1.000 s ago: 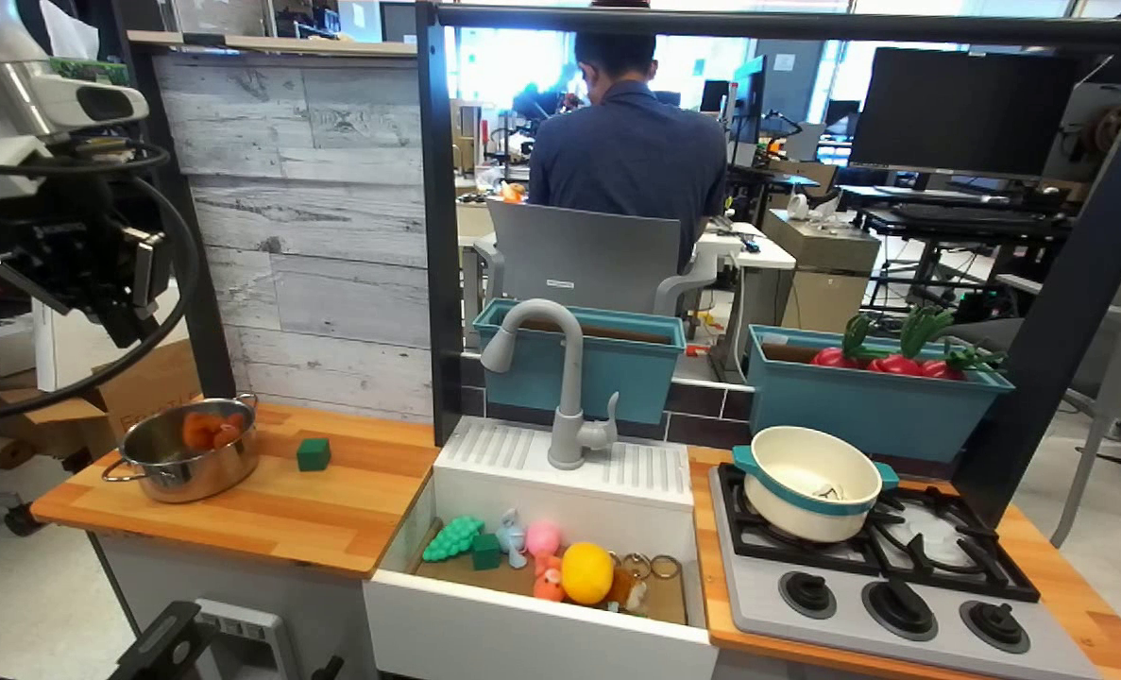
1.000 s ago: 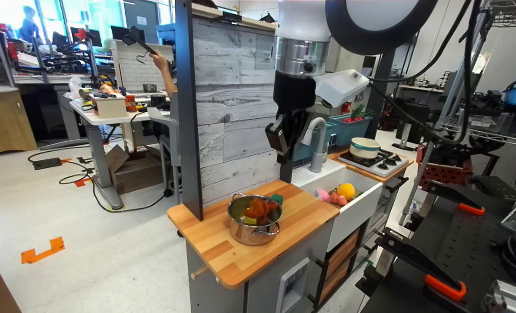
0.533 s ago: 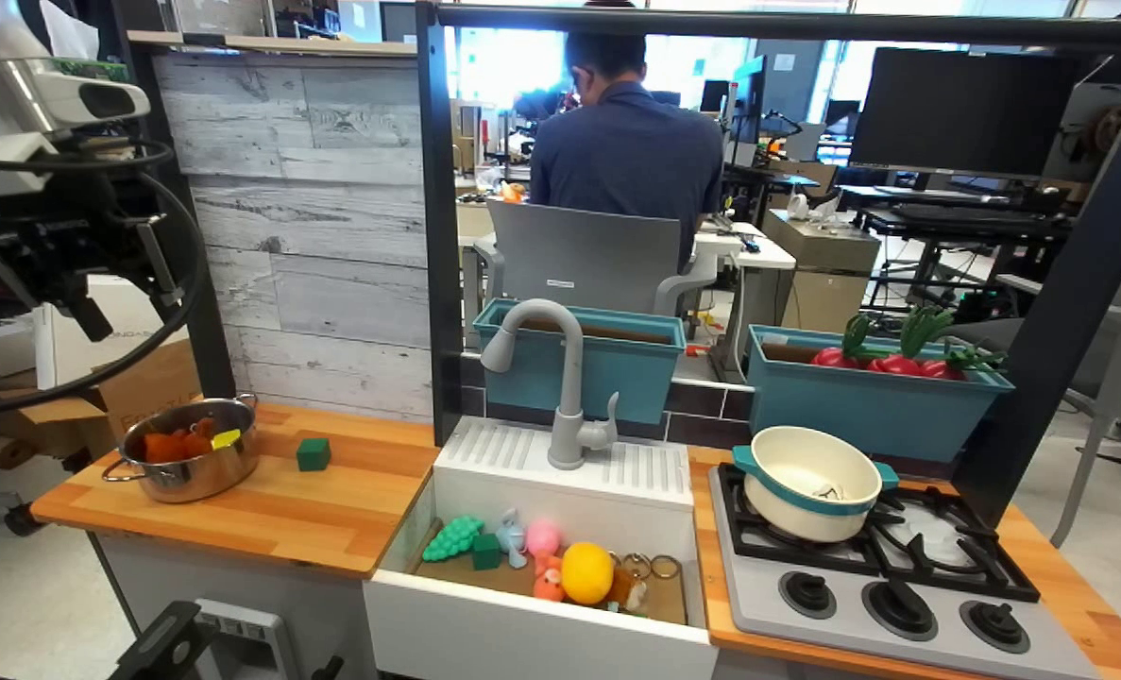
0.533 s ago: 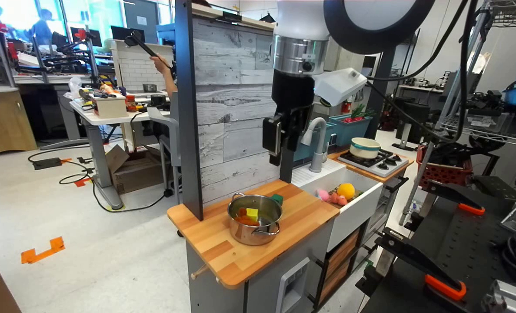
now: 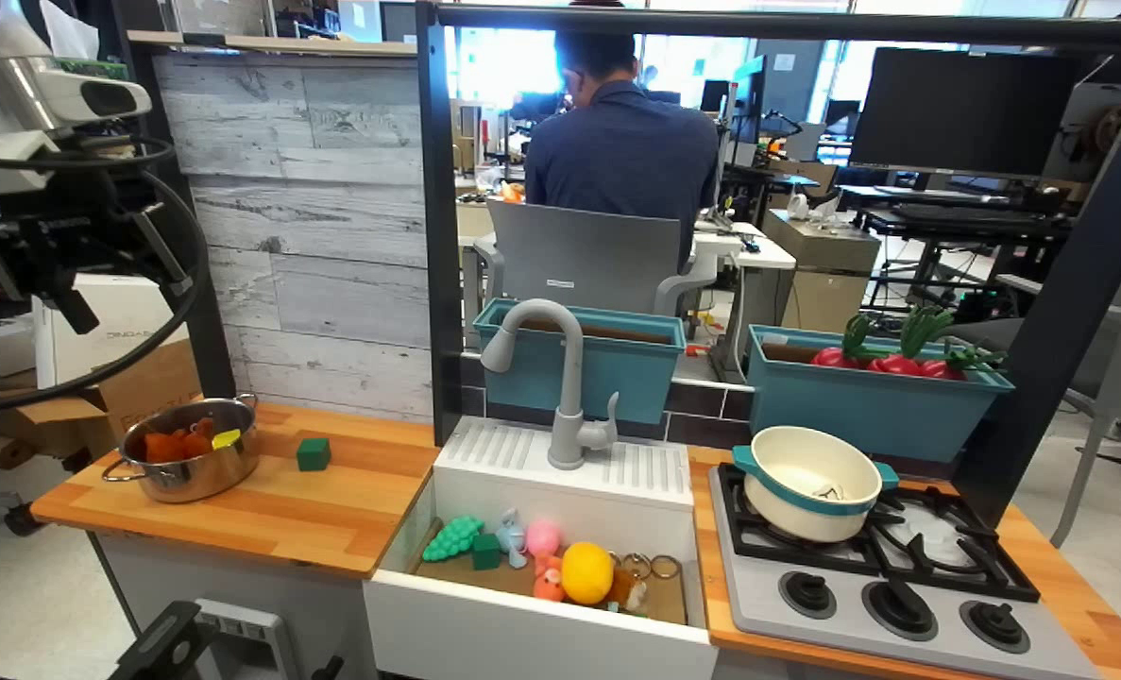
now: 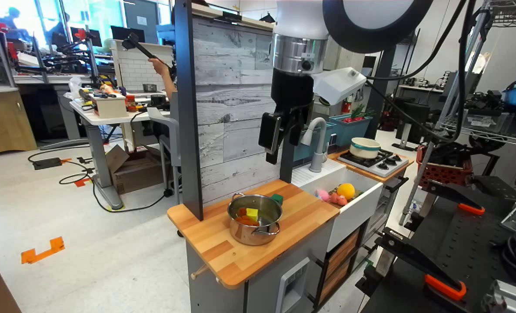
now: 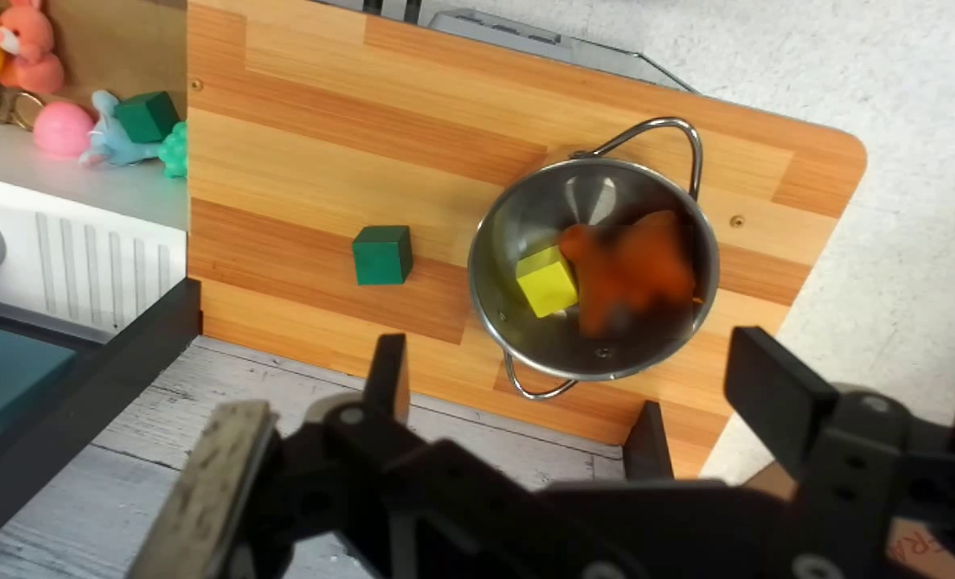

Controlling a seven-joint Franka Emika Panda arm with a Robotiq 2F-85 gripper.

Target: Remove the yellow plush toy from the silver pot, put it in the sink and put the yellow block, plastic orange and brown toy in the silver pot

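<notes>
The brown toy (image 7: 646, 269) lies lower in the silver pot (image 6: 251, 234) than a second ago; it looks reddish, lumpy, partly blurred, beside the yellow block (image 7: 547, 285); my gripper (image 7: 579, 374), spread wide, wider than then, holding nothing, hangs above; the yellow plush toy (image 5: 586, 573) lies in the sink (image 5: 532, 642).

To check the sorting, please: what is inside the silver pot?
The silver pot holds the yellow block and orange-brown shapes, which I cannot surely tell apart. Whatever lies beneath them is covered.
</notes>
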